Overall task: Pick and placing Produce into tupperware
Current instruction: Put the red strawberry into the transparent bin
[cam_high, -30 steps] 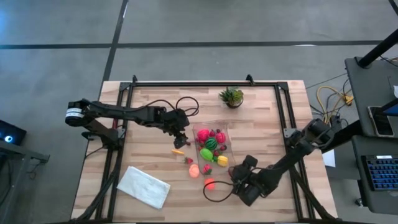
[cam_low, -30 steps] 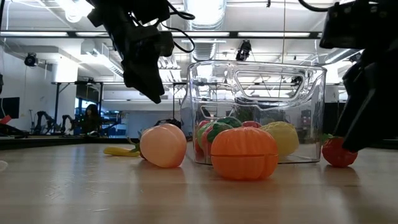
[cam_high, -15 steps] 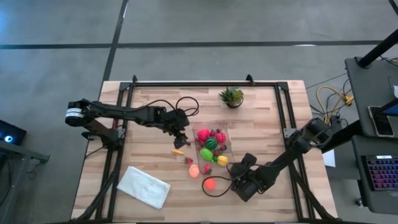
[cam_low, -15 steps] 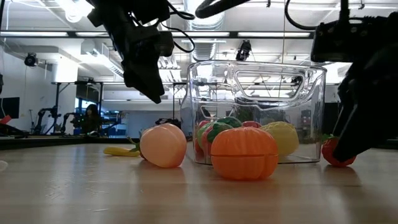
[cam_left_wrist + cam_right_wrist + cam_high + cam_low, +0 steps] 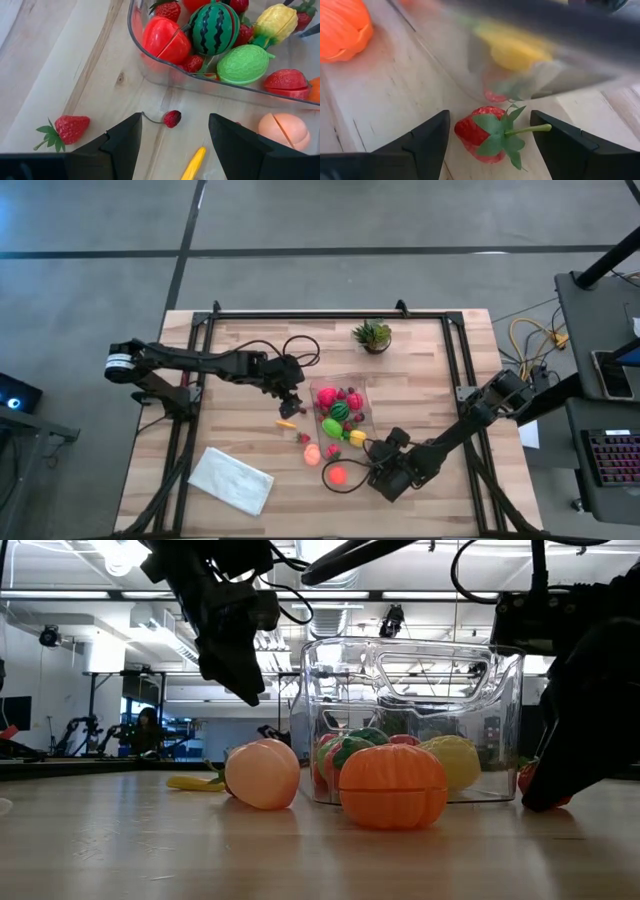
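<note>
Pale wooden desk with a black frame, on grey floor. Near the middle, slightly toward the right edge: clear tupperware holding a striped watermelon, a red apple, a lime-green fruit, a yellow lemon and several small strawberries. Outside it, on the side toward the near edge: an orange pumpkin-like fruit; off the near left corner, a peach; on the left side, a yellow banana, a cherry and a loose strawberry. Toward the far edge, a small potted plant; by the near left corner, a folded white cloth.

Left end effector hovering above the desk just beside the tupperware's left wall, fingers parted about halfway, nothing between them; cherry and banana on the wood below.

Right end effector low over the desk off the tupperware's near right corner, fingers apart and straddling a strawberry lying on the wood, stem pointing away from the orange fruit; neither finger visibly touching it. Strawberry just beside the container wall, outside it. In the low view, this end effector dark against the right side, the strawberry mostly hidden behind it.
</note>
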Available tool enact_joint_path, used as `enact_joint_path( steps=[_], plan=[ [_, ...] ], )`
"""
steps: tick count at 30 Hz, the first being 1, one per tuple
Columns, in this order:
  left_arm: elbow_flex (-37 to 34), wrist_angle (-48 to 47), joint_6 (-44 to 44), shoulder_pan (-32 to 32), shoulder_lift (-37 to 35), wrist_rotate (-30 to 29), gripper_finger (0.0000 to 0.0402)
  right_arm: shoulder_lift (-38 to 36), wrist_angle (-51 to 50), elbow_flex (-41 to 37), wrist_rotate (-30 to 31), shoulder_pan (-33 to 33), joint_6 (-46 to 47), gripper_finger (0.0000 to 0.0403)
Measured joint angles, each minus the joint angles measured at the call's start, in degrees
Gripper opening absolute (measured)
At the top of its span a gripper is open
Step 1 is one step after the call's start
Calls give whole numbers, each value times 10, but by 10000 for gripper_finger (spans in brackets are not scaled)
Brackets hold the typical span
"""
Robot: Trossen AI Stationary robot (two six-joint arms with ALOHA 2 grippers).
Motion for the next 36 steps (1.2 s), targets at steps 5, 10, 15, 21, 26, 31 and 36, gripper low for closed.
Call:
enact_joint_path(
  steps=[5,10,15,21,26,31,36],
  plan=[
    [0,0,12,0,0,0,216,0,2,0,-18,-3,0,249],
    [0,0,12,0,0,0,216,-1,2,-1,-22,-3,0,216],
    [0,0,12,0,0,0,216,-2,2,-1,-26,-3,0,198],
    [0,0,11,0,0,0,216,-8,-9,1,-35,-3,4,183],
    [0,1,12,0,0,0,216,-16,-59,20,-57,-1,15,167],
    [0,2,15,0,0,0,216,-45,-127,39,-61,4,17,154],
    [0,3,14,0,0,-3,216,-107,-205,54,-22,4,54,158]
  ],
)
